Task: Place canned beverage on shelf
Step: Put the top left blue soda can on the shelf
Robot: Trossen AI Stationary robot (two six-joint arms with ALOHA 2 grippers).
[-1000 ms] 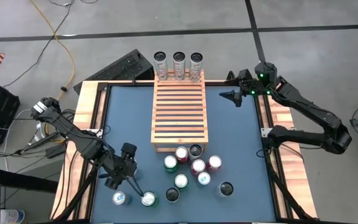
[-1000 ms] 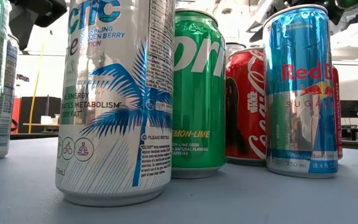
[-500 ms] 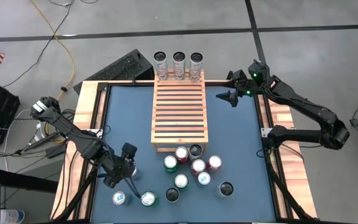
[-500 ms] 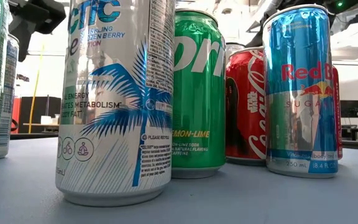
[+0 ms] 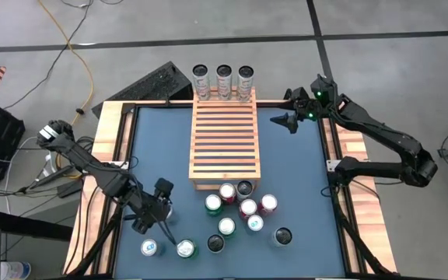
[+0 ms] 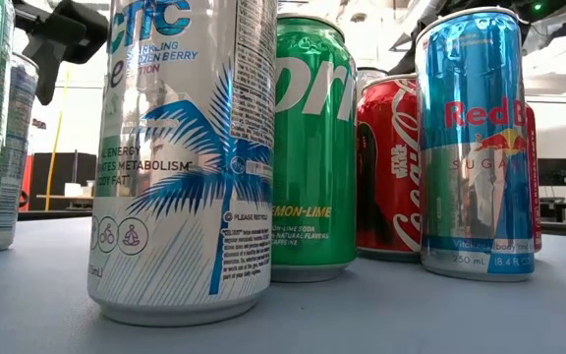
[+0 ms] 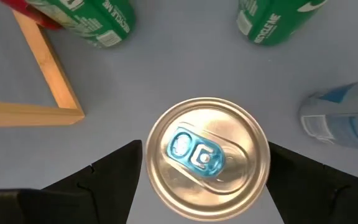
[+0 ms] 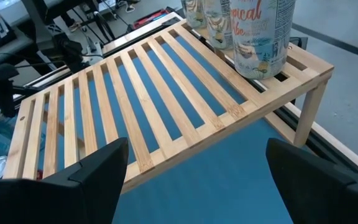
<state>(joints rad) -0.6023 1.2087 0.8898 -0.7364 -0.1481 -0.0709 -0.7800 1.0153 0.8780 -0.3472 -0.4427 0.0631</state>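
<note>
A silver-topped can with a blue tab (image 7: 207, 158) stands upright on the blue table near the shelf's near-left corner (image 7: 73, 112). In the high view my left gripper hides it. That gripper (image 7: 205, 149) (image 5: 162, 219) is open and points steeply down, one finger on each side of the can's top. The low view shows it (image 6: 57, 39) just above this can (image 6: 13, 147). I see no touch. The slatted wooden shelf (image 5: 224, 140) carries three cans on its far end (image 5: 223, 80). My right gripper (image 5: 284, 120) (image 8: 197, 168) waits open beside the shelf's far right corner.
Several upright cans cluster off the shelf's near end (image 5: 243, 211), among them a green one (image 7: 104, 22). A pale blue can (image 5: 149, 248) and a green-sided can (image 5: 185, 249) stand close by my left gripper, near the front edge. A wooden frame (image 5: 107, 155) borders the table.
My left gripper has sunk a little toward the silver-topped can and rolled slightly, staying open. The cans have kept their places.
</note>
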